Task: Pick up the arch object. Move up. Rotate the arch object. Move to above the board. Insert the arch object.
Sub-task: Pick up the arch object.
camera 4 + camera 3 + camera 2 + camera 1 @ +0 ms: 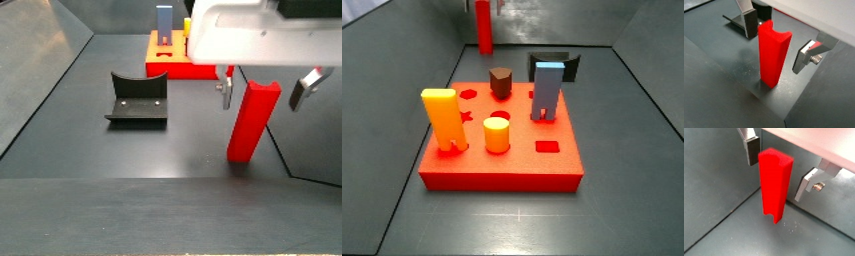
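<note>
Dark grey floor runs under everything I can see, walled in by grey panels. From my seat, the arch object stands upright on that floor, its notched foot down in a wrist view, with bare floor all round it. It stands on end so the slim sides face the fingers.

I have the gripper straddling the top of it. One silver finger sits just beside one face and its partner stands off from the opposite face, so I read the jaws as spread, with nothing gripped yet. In both wrist views I see gaps between pads and block. My guess is the pick-up is only lined up; closing squarely on those flat faces is what comes next.

Off to one side of the gripper sits the fixture, clear of the fingers. Behind the gripper lies the board, well apart, carrying a yellow block, a short yellow cylinder, a brown block and a blue-grey block.
</note>
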